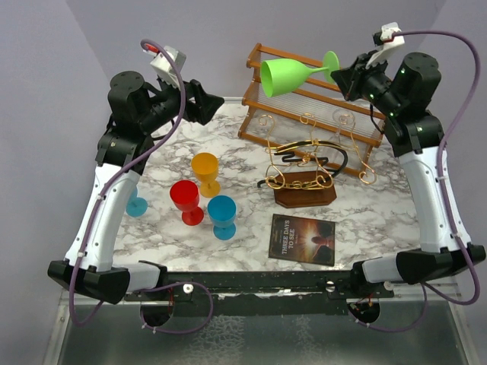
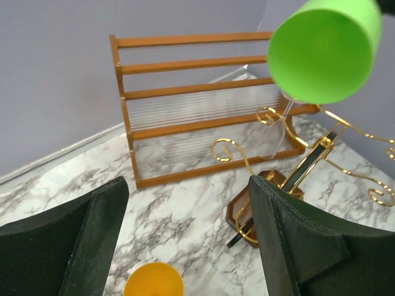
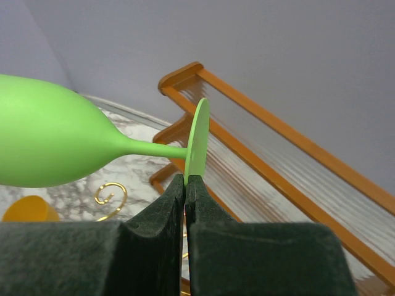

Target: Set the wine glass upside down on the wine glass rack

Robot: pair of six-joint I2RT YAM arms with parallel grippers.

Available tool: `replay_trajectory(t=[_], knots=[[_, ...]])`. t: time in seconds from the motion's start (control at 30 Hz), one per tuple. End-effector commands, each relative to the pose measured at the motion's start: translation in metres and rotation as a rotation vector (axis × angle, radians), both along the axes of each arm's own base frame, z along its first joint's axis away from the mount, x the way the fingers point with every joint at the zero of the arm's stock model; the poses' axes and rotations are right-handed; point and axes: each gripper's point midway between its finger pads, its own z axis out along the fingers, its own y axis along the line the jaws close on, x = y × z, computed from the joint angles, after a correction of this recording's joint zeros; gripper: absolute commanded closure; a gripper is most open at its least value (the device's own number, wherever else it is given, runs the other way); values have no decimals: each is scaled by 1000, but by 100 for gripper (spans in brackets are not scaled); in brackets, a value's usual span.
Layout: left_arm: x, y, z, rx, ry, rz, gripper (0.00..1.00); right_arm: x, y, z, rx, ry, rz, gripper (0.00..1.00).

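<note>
My right gripper (image 1: 344, 76) is shut on the foot of a green wine glass (image 1: 288, 76) and holds it sideways in the air, bowl to the left, above the slatted shelf. In the right wrist view the fingers (image 3: 173, 203) pinch the round foot of the glass (image 3: 199, 139). The glass bowl also shows in the left wrist view (image 2: 324, 52). The wine glass rack (image 1: 308, 173), gold wire loops and a black bar on a dark brown base, stands below the glass on the marble table; it also shows in the left wrist view (image 2: 271, 203). My left gripper (image 1: 217, 106) is open and empty at the table's back left.
An orange-brown slatted shelf rack (image 1: 304, 99) stands behind the wire rack. A yellow goblet (image 1: 205, 172), a red one (image 1: 186, 201), a blue one (image 1: 222, 216) and a teal one (image 1: 137, 204) stand at centre left. A dark book (image 1: 303, 239) lies near the front.
</note>
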Motion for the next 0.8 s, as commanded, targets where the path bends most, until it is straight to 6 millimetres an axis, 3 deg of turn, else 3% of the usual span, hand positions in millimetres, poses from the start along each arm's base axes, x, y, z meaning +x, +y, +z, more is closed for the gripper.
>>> replay_trajectory(t=[0.0, 0.17, 0.33, 0.5, 0.77], knots=[[-2, 21, -21, 120, -9, 79, 16, -28, -39, 12, -209, -121, -126, 99], [-4, 29, -30, 168, -15, 102, 9, -72, -67, 25, -333, -196, -173, 99], [-5, 33, -34, 187, -28, 112, 9, -114, -90, 22, -455, -223, -203, 99], [-4, 33, -39, 197, -33, 104, 9, -158, -97, 1, -583, -222, -171, 99], [-1, 34, -44, 211, -45, 107, 9, -211, -85, -56, -754, -160, 12, 99]])
